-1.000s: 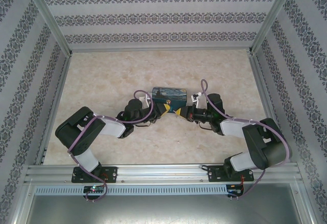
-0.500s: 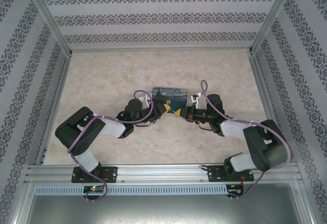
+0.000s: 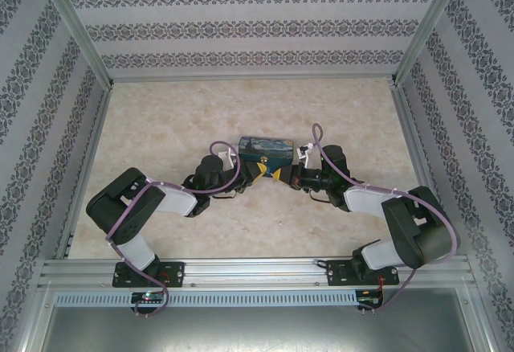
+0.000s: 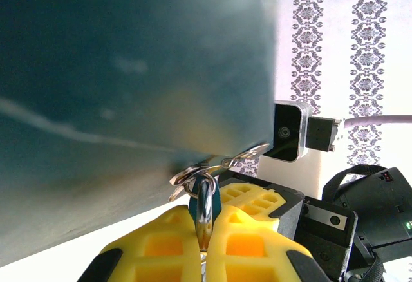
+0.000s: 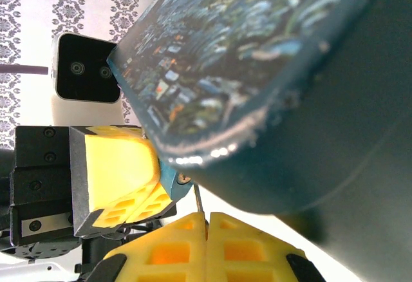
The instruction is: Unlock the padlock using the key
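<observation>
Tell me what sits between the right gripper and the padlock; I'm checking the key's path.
Right wrist view: the thin key stands in that gap, rising from the right gripper toward the blue padlock under the painted box.

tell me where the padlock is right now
The padlock sits pinched between the left fingers in the left wrist view, tight against the edge of the painted box, with the right fingers just beside it.
</observation>
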### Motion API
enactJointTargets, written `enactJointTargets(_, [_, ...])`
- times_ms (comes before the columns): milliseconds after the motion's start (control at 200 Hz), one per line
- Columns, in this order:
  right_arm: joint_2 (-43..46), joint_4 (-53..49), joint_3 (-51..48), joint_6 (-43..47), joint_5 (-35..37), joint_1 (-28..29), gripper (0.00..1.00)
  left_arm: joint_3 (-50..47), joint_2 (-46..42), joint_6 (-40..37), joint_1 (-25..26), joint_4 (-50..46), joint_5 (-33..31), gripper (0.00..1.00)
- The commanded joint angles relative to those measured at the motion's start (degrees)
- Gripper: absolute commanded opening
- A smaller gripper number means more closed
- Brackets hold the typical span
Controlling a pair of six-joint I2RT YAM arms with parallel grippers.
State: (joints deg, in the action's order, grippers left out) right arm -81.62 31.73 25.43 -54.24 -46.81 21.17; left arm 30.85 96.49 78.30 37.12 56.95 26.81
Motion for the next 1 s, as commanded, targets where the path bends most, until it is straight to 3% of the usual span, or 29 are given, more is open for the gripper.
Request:
enactJointTargets(0, [0.3,0.3,1.5,0.8,0.4,0.2,0.0,-0.7,-1.5,-1.5,0.1,1.2,1.4,0.0])
enactJointTargets(994, [1.4,-3.4,2.4,1.4,1.8,-0.8,0.0,-0.8,-1.7,-1.5,0.1,1.1,1.2,0.0])
